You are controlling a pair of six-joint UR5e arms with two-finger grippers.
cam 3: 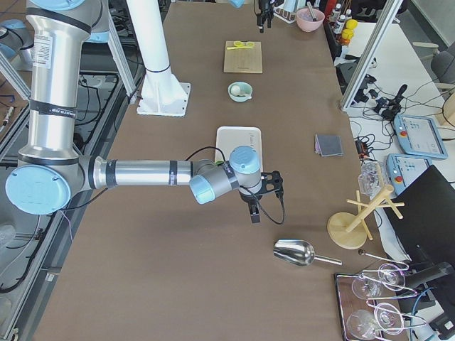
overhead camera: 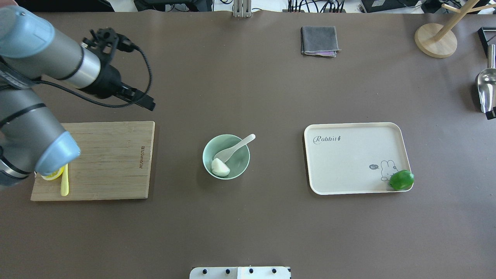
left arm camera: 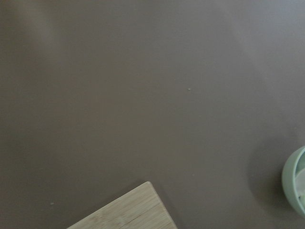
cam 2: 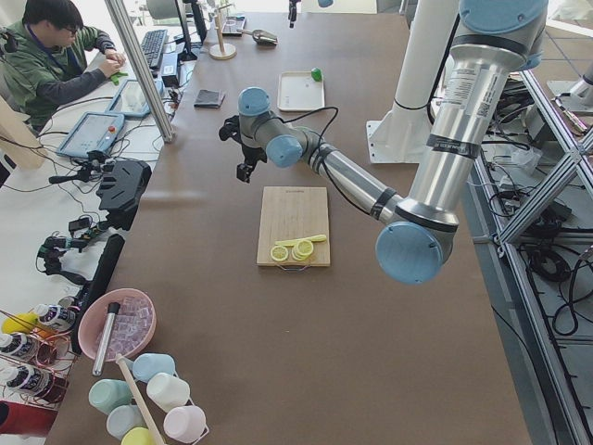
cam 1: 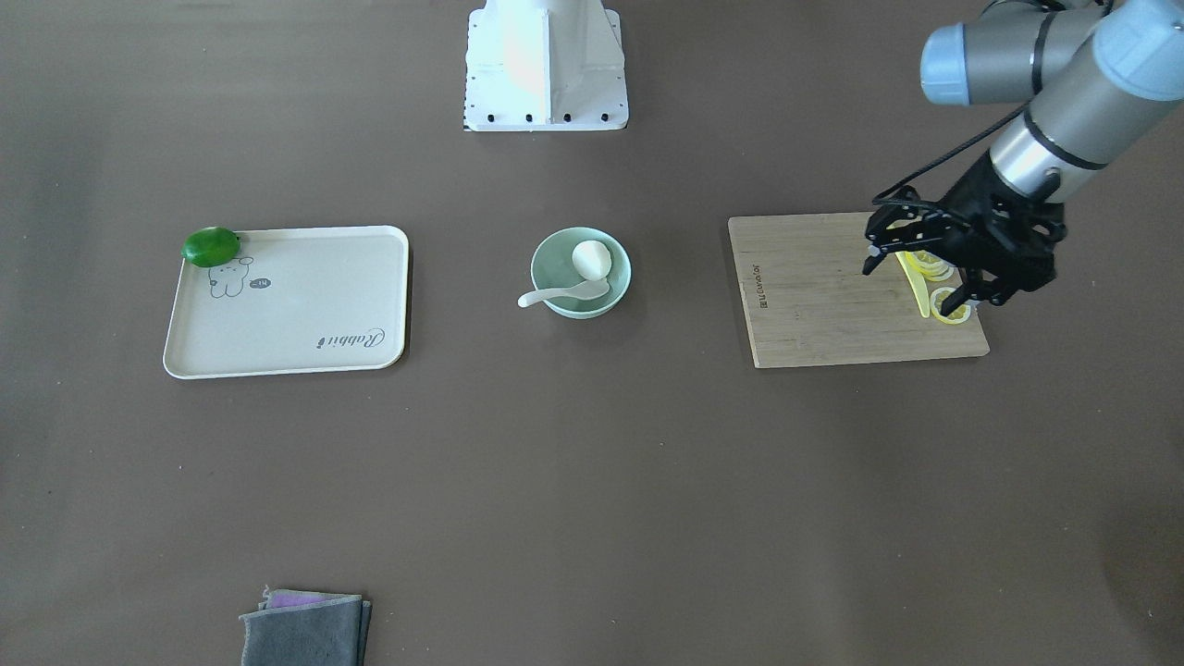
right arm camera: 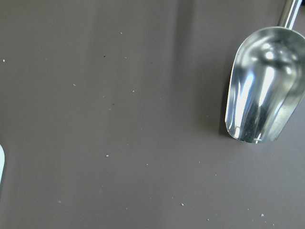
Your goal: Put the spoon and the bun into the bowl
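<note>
Left arm (overhead camera: pixel 50 58) hung over the far-left part of the counter (overhead camera: pixel 248 232), behind the cutting board (overhead camera: pixel 108 162). Left jaws were spread wide with nothing in them. Centre: the bowl (overhead camera: pixel 241 162) held the bun (overhead camera: pixel 220 166) and the spoon (overhead camera: pixel 236 147), its scoop down inside beside the bun and its handle out over the rim. Task looked done. Right jaws showed only in the two side views, above the counter near the metal scoop (overhead camera: pixel 487 87); couldn't tell if they were spread or closed.

Risk, my read: the handle overhung the rim, so an arm sweeping low past the bowl could clip it and flip the spoon out. The left arm dropping could also push the yellow knife (overhead camera: pixel 64 186) and lemon slices (overhead camera: pixel 52 174) off the board.

Counts, left to right: 1 board, 1 knife, about 3 lemon slices (partly hidden), 1 bowl, 1 bun, 1 spoon, 1 grey cloth (overhead camera: pixel 318 40), 1 tray (overhead camera: pixel 348 162), 1 lime (overhead camera: pixel 402 180) on its corner, 1 scoop.
</note>
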